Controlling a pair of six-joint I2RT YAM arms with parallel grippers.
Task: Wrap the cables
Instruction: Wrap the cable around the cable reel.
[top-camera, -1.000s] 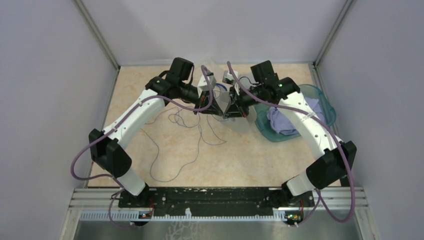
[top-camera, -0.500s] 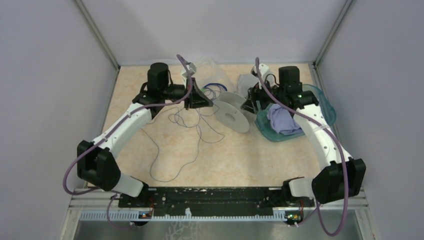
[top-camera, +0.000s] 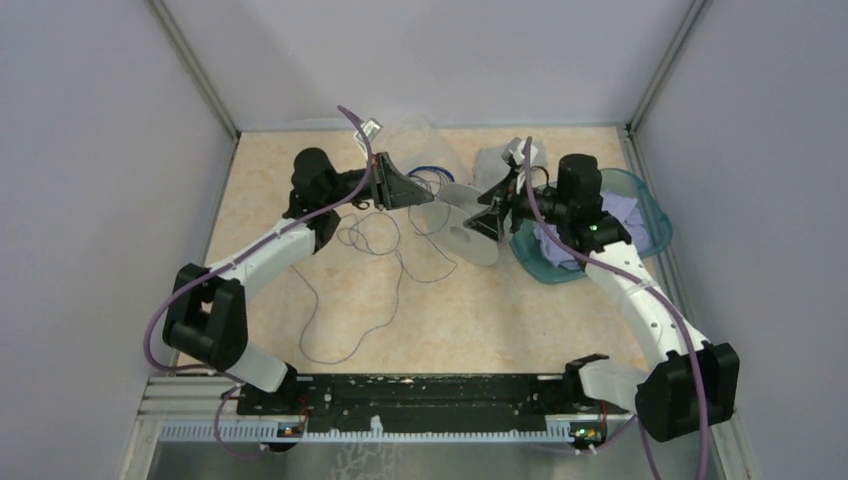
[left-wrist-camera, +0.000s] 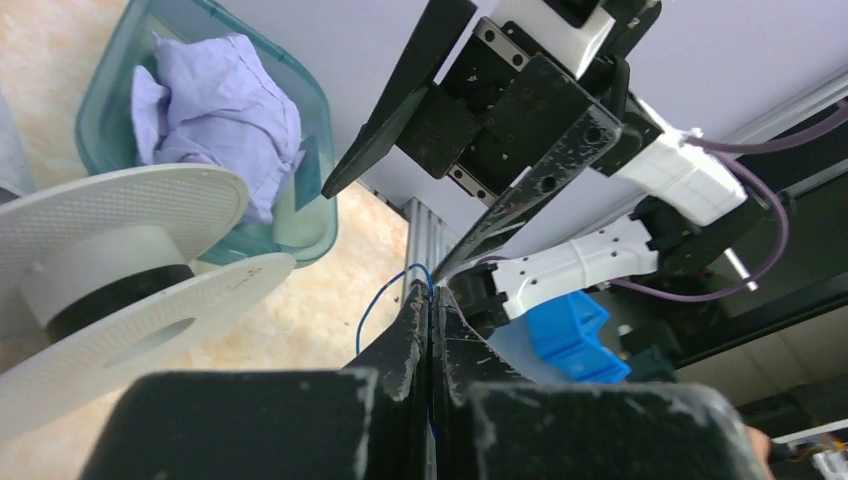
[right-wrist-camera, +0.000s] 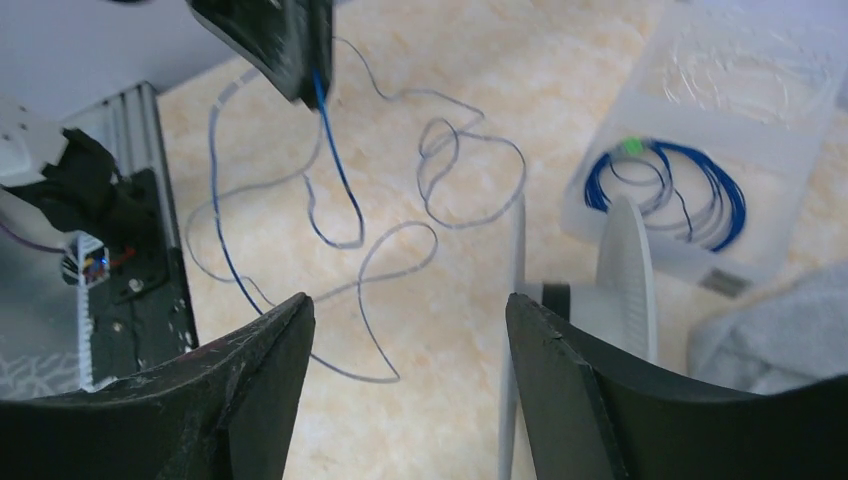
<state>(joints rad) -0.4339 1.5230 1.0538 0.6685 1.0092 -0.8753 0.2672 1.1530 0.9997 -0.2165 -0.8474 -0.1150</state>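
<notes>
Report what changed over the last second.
The two tools, which met over the spool before, pulled apart. The left tool went toward the back of the table, still shut on the cable. The right tool opened and backed off right. The bin and the loose cable loops stayed put.

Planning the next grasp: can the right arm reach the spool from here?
Probably yes: the open right gripper hovers right beside the spool, with nothing between them.
</notes>
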